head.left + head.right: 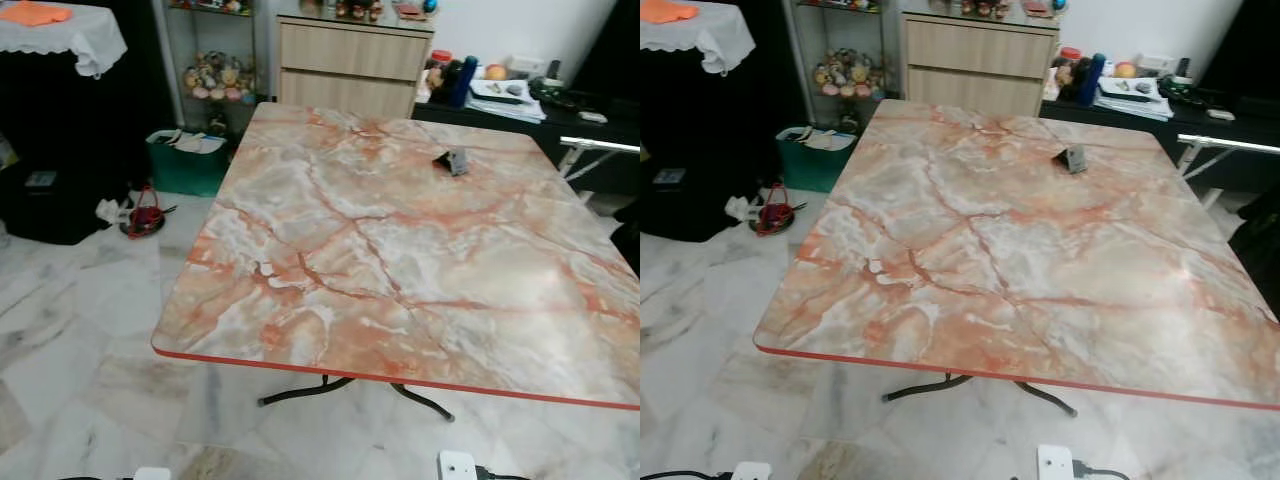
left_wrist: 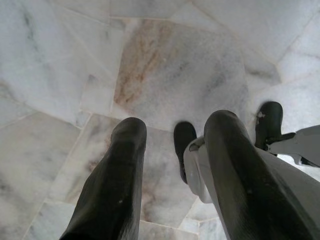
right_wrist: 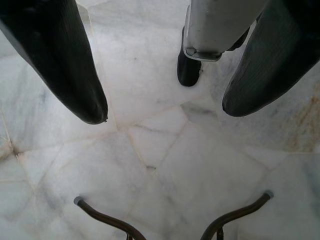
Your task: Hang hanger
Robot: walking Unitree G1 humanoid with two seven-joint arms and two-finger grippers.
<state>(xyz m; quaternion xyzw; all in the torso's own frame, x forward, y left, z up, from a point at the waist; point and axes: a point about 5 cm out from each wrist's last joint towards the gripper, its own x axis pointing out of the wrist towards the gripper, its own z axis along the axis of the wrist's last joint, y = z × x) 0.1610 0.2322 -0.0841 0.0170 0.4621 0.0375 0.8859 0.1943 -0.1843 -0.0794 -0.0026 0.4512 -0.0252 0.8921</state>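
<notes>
A table with an orange and grey marble pattern and a red rim [image 1: 400, 260] stands right in front of me. On its far side lies a small dark object [image 1: 455, 160]; I cannot tell what it is. Both arms hang at my sides and point down at the white marble floor. My left gripper [image 2: 177, 125] is open with nothing between its fingers, and one of my black feet [image 2: 184, 145] shows beyond it. My right gripper [image 3: 167, 111] is open wide and empty, above the table's curved metal feet [image 3: 105, 217].
Behind the table stand a wooden drawer cabinet [image 1: 350, 65], a glass shelf with figurines [image 1: 215, 75] and a green bin [image 1: 185, 160]. A cluttered black low table [image 1: 520, 100] is at the far right. A red item [image 1: 145, 215] lies on the floor.
</notes>
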